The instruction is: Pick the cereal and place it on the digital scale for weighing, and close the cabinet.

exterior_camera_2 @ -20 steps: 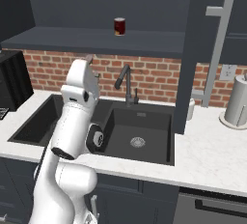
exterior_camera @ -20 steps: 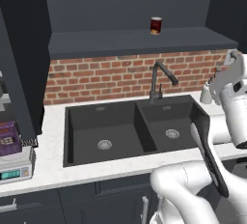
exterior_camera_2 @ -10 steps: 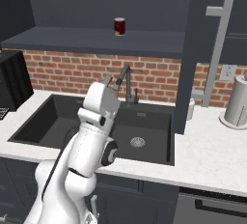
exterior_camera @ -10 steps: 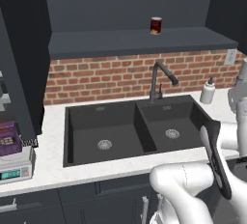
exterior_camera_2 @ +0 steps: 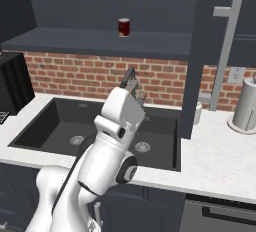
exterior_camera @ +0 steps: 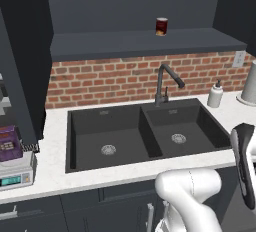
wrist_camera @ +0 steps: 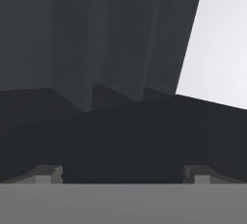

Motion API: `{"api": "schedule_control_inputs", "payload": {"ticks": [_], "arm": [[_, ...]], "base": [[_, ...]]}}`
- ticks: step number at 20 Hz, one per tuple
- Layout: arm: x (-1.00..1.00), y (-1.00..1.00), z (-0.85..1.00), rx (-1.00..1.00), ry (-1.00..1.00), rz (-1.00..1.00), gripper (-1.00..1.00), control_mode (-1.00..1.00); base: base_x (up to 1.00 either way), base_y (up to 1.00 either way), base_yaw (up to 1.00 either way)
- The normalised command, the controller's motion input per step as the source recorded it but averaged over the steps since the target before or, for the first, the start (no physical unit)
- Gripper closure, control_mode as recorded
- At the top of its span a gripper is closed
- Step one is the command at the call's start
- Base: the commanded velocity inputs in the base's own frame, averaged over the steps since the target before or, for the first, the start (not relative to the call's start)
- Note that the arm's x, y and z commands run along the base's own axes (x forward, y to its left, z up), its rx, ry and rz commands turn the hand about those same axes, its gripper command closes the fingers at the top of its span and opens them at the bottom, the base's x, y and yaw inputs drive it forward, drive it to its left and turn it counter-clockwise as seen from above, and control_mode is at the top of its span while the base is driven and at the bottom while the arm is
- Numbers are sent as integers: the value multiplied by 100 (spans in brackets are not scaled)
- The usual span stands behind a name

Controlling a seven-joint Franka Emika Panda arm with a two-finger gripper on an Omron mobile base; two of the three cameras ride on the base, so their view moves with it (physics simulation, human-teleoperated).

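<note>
We note: purple cereal (exterior_camera: 10, 143) box upright on grey digital scale (exterior_camera: 16, 172), teal display; charcoal cabinet (exterior_camera_2: 204, 51) door ajar.

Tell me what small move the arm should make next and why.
Probably swing the pincer toward the open cabinet door and press it closed. The cereal already sits on the digital scale, so that part looks done, while the door stands edge-on over the counter. The pincer is open and holds nothing.
</note>
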Motion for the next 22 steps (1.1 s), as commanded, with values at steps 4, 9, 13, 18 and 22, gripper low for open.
{"api": "schedule_control_inputs", "payload": {"ticks": [4, 9, 13, 18, 22], "arm": [[-91, -56, 30, -1, 16, -7, -100, -100], [-100, -24, 14, -5, 6, -10, -100, -100], [-89, -51, 1, 0, 10, -8, -100, -100], [-95, -62, 0, 0, 10, -8, -100, -100], [-100, -59, 0, 0, 6, -6, -100, -100]], "base": [[0, 0, 0], [0, 0, 0], [0, 0, 0], [0, 0, 0], [0, 0, 0]]}}
